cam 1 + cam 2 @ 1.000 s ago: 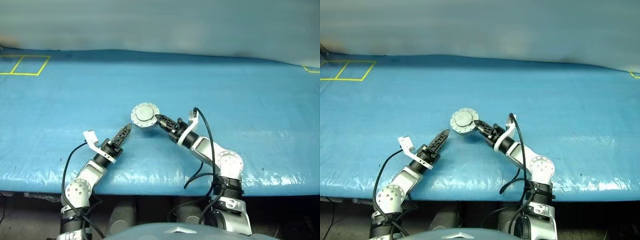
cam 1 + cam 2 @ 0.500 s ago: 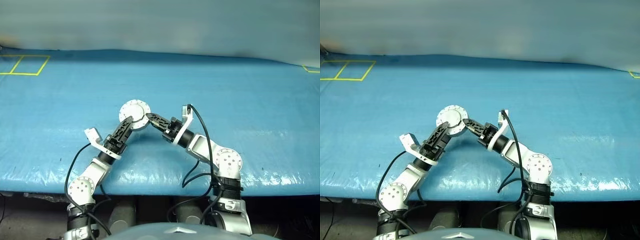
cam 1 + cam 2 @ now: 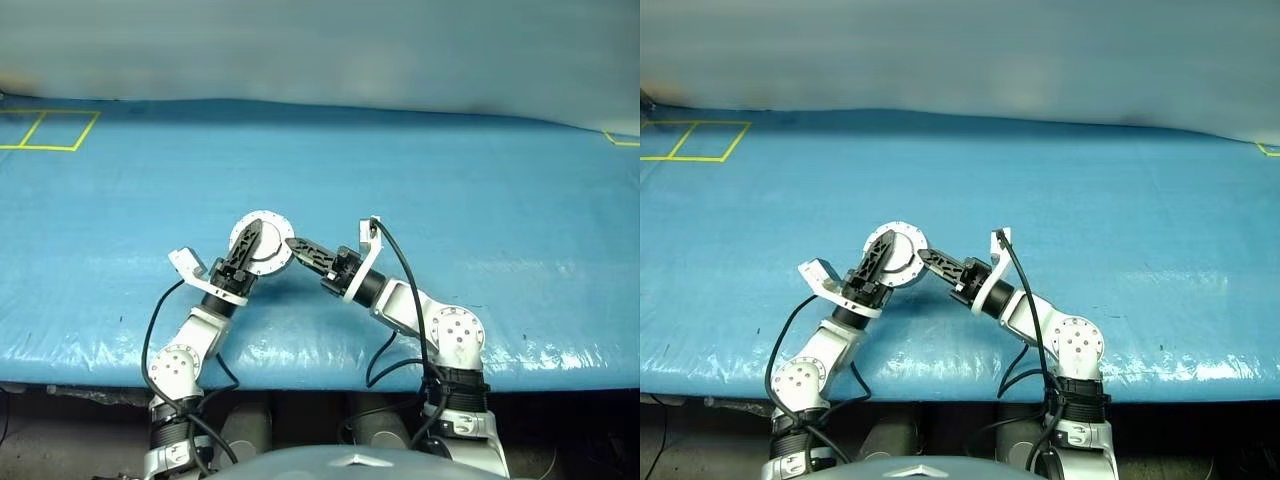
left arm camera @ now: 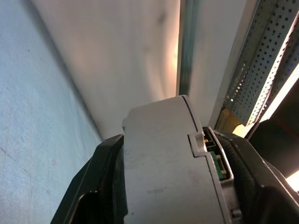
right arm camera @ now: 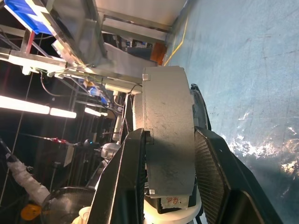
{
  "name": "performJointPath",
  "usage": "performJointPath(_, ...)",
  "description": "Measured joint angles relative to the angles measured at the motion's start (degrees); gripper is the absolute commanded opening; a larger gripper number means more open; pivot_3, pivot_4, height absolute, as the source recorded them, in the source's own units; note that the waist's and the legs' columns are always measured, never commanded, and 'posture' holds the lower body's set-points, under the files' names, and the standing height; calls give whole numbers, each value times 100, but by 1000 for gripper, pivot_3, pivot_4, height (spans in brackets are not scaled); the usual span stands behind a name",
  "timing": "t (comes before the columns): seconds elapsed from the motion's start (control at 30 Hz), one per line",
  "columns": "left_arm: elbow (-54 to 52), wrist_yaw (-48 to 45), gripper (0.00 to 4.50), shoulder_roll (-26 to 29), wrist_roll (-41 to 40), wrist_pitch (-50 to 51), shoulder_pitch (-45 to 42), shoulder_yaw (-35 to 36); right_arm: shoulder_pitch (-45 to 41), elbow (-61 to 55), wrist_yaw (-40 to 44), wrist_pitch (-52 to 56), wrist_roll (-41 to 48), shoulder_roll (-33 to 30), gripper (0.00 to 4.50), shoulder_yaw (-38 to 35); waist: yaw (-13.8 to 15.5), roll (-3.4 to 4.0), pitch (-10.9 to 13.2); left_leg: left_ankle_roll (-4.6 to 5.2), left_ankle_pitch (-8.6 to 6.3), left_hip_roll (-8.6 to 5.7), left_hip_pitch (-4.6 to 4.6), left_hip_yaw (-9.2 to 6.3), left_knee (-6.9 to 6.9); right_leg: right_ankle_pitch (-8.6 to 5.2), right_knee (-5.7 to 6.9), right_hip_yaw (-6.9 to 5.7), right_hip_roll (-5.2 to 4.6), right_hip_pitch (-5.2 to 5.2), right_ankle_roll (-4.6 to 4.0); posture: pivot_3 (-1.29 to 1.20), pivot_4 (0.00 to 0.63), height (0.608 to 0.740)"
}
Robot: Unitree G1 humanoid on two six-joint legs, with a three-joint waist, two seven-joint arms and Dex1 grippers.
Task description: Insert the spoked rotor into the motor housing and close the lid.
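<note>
Round silver-grey metal motor housing (image 3: pixel 262 242) held above the blue-covered table (image 3: pixel 480 200), centre-front. Right claw (image 3: pixel 291 243) clenched on its rim. Left claw (image 3: pixel 252 240) straddles the opposite edge, fingers either side, closing on it.

Bench (image 3: pixel 480 180): blue sheet bare from the far edge to the near edge; open passage on both sides
Middle, towards the near edge: motor housing (image 3: pixel 262 243) held up, left gripper (image 3: pixel 247 250) closing and right gripper (image 3: pixel 292 245) closed on it from either side; both arms block the way in from the near edge
Far left corner: flat yellow tape marks (image 3: pixel 45 130); no barrier
</note>
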Motion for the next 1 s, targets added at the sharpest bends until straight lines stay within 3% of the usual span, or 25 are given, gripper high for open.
performJointPath(0.2,7,307,2643,2,-157,156,26,44,61,18,-47,-120,-30,-14,1128,76,0,0,0,0,0,0,0,0,1,1,1,0,0,0,1,0,150,740)
performJointPath(0.5,7,728,2643,68,-35,131,11,120,48,26,97,-782,-680,-17,4123,286,0,0,0,0,0,0,1,0,2,2,3,1,1,0,3,0,150,740)
performJointPath(0.8,266,1418,2643,-165,453,-1033,-72,632,34,85,100,-1496,-1327,-18,4123,296,2,-3,-1,-1,1,0,4,1,4,4,6,3,2,1,2,0,150,740)
performJointPath(1.0,997,2024,2643,-157,953,-2257,-749,1196,25,95,124,-1512,-1456,-34,4123,286,70,-10,-5,-1,1,-2,5,0,14,7,6,3,2,8,6,0,150,740)
